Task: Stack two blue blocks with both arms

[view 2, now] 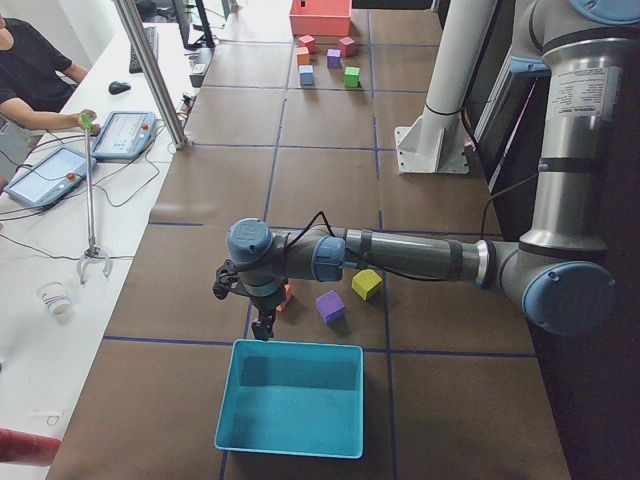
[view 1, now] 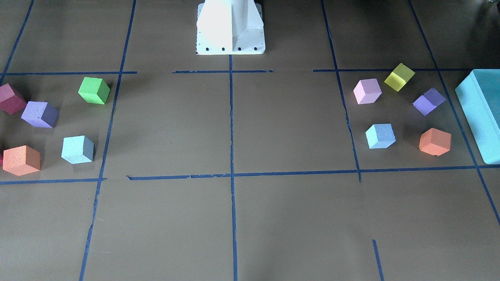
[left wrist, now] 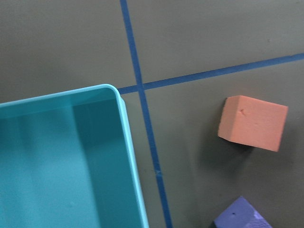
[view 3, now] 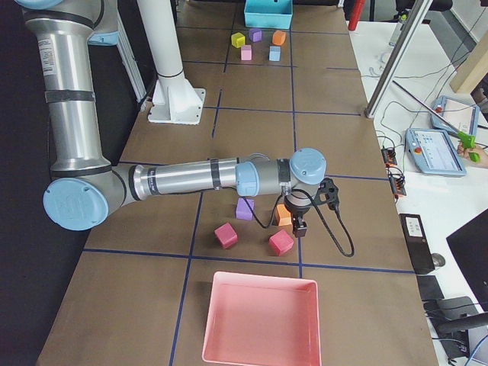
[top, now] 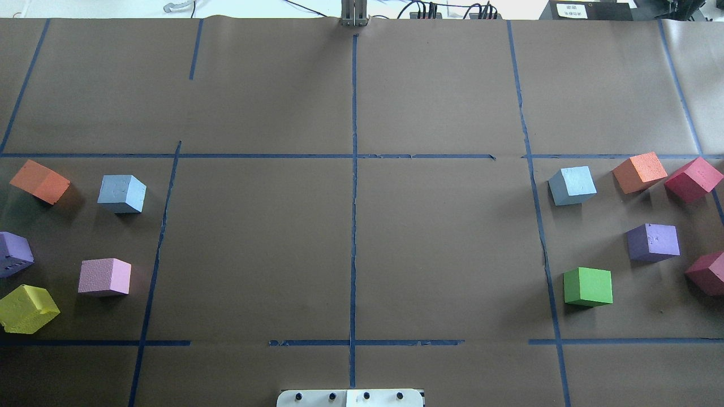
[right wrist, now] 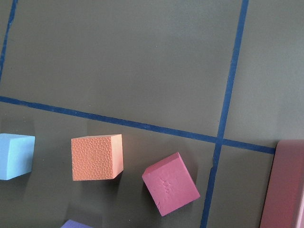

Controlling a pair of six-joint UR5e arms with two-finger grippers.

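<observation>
Two pale blue blocks lie apart on the table. One is on my left side [top: 121, 193], also in the front view [view 1: 380, 136]. The other is on my right side [top: 572, 185], also in the front view [view 1: 78, 149] and at the right wrist view's left edge [right wrist: 14, 156]. My left gripper [view 2: 262, 322] shows only in the exterior left view, low at the near edge of the teal bin [view 2: 290, 395]; I cannot tell whether it is open. My right gripper [view 3: 300, 226] shows only in the exterior right view, over an orange cube [view 3: 283, 216]; I cannot tell whether it is open or closed.
The left blue block sits among orange, purple, pink and yellow cubes, the right one among orange, purple, green and magenta cubes. The teal bin [view 1: 480, 113] stands at the table's left end and a pink bin [view 3: 259, 316] at the right end. The white pedestal [view 1: 230, 27] stands at the robot's side of the table.
</observation>
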